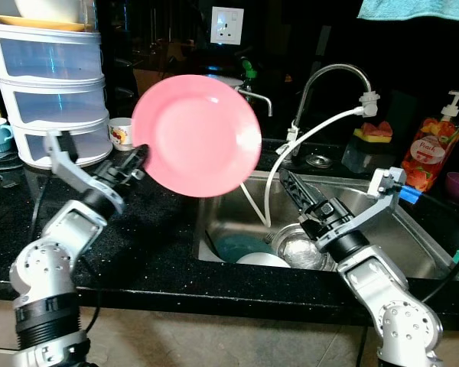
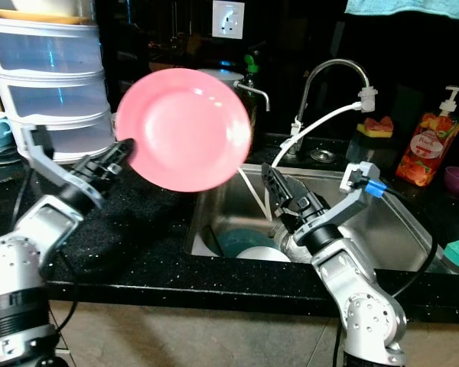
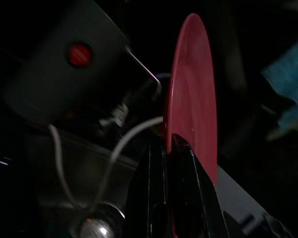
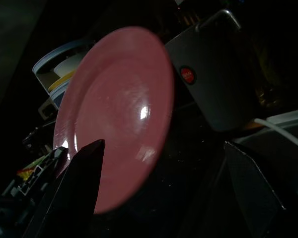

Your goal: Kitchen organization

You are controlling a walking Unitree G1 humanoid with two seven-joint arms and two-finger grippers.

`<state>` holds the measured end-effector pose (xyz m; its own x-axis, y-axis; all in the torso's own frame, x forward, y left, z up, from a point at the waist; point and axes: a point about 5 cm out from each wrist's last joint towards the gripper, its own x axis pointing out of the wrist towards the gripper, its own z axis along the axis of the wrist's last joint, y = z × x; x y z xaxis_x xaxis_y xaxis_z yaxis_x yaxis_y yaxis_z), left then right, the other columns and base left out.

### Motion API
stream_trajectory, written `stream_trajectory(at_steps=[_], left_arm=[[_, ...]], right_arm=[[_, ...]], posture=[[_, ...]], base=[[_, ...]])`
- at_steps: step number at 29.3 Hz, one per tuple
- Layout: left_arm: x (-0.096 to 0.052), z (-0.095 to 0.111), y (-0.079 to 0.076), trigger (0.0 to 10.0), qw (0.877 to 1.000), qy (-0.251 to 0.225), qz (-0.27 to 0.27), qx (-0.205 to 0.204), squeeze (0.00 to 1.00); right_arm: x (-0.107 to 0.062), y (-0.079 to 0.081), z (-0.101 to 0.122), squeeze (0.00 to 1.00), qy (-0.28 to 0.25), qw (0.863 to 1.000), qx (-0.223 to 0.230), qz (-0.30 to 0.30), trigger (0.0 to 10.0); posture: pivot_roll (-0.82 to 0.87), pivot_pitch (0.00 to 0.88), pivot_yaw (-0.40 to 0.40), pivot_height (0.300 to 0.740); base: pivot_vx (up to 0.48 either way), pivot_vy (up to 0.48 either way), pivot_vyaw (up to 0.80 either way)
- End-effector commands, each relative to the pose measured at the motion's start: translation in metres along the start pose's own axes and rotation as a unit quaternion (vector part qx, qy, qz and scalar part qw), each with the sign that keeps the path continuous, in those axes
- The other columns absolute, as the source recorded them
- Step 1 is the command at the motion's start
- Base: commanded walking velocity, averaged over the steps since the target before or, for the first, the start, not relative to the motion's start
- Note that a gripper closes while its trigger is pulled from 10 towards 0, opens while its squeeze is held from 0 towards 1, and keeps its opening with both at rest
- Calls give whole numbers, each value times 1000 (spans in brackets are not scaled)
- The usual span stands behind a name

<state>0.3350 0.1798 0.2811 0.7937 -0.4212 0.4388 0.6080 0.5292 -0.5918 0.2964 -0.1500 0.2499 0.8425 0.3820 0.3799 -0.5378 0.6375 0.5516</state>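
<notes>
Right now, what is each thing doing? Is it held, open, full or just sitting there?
Pink plate: held upright on edge above the counter.
Left gripper: jaws shut on the plate's rim.
Right gripper: jaws open, holding nothing, over the sink.
Sink: has dishes in it.
Tap: no water running.
Soap bottle: standing upright.

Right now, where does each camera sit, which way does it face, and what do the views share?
Left eye: on the head, looking down at the sink; both silver arms show, the left end effector holding the pink plate.
Right eye: same scene, shifted slightly.
Left wrist: looks along its fingers clamped on the plate rim, edge-on.
Right wrist: on the arm over the sink, looks across at the plate's face, between its own open fingers.
All four share the plate.
</notes>
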Motion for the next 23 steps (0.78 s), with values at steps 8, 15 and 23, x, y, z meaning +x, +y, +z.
stream_trajectory(at_steps=[8,15,23], left_arm=[[-5,-31,-30,10000,991,85,-106,-1,0],[-4,-40,-28,10000,990,105,-88,17,0],[-1,-44,-20,10000,990,101,-51,82,0]], right_arm=[[3,-3,-8,0,14,1000,8,-11,10000],[3,-3,-8,0,6,1000,8,-15,431],[2,-4,-5,0,-4,1000,4,-16,0]], posture=[[107,0,-84,740],[108,0,-86,740],[106,0,-87,740]], base=[[0,0,0],[0,0,0],[0,0,0]])
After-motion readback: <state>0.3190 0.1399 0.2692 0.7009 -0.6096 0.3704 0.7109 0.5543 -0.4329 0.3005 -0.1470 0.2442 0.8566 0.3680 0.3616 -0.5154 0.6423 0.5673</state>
